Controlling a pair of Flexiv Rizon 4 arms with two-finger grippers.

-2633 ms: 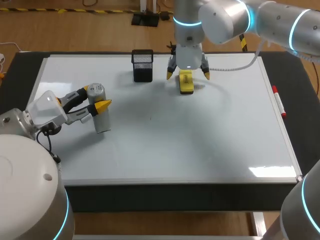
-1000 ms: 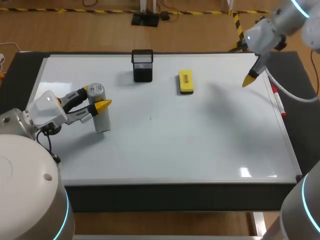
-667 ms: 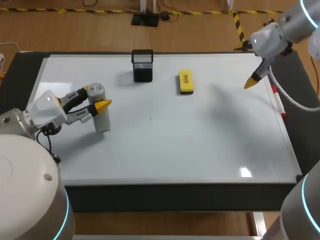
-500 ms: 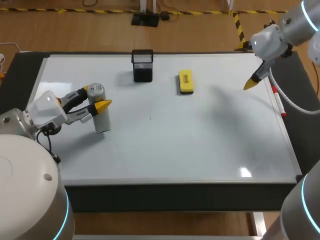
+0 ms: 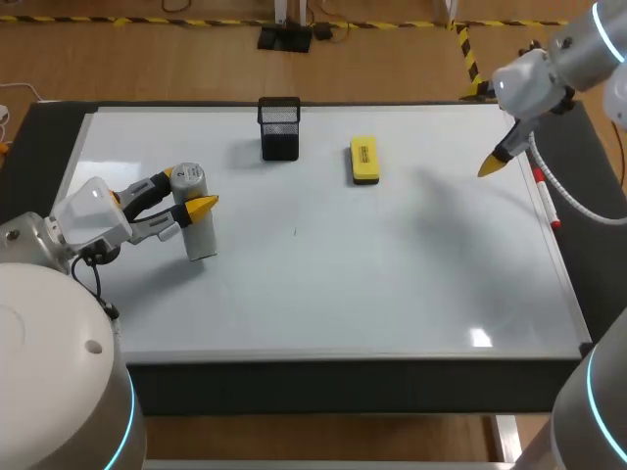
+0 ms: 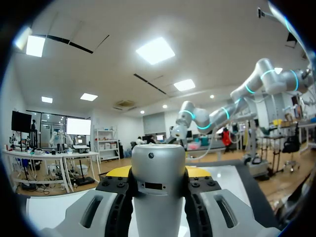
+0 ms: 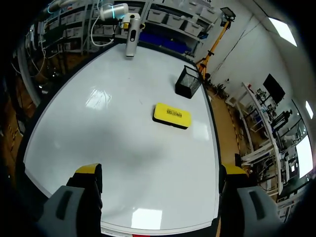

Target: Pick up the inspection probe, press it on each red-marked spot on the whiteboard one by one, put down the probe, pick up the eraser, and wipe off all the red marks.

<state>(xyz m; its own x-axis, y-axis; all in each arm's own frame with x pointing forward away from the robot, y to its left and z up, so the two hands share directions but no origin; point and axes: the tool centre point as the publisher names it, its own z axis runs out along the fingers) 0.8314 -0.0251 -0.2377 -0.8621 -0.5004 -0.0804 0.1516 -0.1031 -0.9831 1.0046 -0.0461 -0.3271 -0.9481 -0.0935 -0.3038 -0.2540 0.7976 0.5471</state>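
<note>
- The left jaws are clamped on the inspection probe (image 5: 200, 238), a grey cylinder held upright above the whiteboard (image 5: 372, 284).
- The right jaws stand wide apart and empty, above the whiteboard's edge.
- The yellow eraser (image 5: 364, 161) lies flat, well ahead of the right jaws, beside a black mesh holder (image 5: 279, 128).
- No red marks show on the board, so the wiping looks done.
- Risk: the probe is tall and narrow. If the left jaws release unevenly or drag on withdrawing, it may topple and roll across the bench.
- Risk: a red marker (image 5: 547, 201) lies near the right jaws, along the board's edge. A low sweep there could knock it off.
</note>
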